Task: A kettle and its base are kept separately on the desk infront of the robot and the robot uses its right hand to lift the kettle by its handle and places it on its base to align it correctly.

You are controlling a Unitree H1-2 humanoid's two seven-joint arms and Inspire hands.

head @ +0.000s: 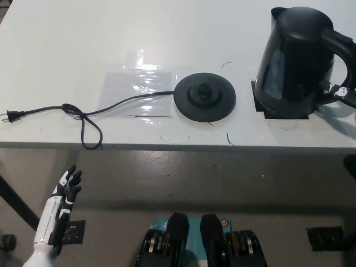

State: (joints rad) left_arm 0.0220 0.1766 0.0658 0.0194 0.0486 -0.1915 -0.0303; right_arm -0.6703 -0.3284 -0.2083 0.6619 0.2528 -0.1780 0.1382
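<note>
The kettle (297, 58) stands right of its base (205, 98), apart. The right hand (345, 92) is at the kettle's handle, grip unclear; the left hand (64, 194) rests below the desk (67, 50), fingers apart.

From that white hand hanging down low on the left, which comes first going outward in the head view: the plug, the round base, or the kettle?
Measured from the white left hand, open below the desk edge:
1. Plug, at the desk's far left.
2. Round base, mid-desk, with its cord trailing left.
3. Kettle, far right, clearly farthest.
</note>
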